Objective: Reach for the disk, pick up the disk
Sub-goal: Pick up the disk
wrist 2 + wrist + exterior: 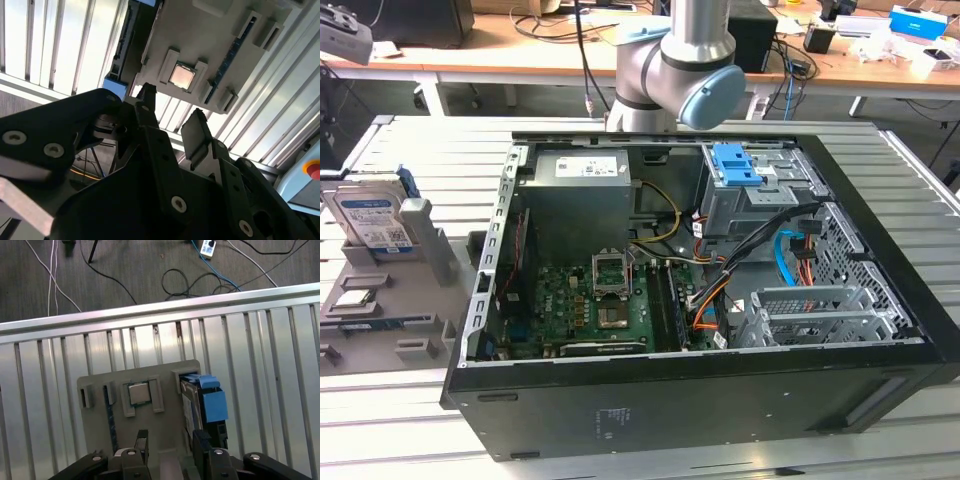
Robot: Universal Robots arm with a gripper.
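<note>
Gaping claw (171, 441) near disk (189, 402) edge

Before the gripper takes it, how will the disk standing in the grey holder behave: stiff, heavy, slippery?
The disk looks like a metal slab, so it is probably stiff and heavy for its size. It stands on edge in the grey holder, so a sideways push might tilt it. Its smooth labelled face may be slippery.

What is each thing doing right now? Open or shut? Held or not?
gripper: open, holding nothing.
disk: standing on edge in the grey holder, not gripped.
processor chip: sitting in its pocket on the grey holder.
computer case: lying on its side, open, insides showing.
</note>
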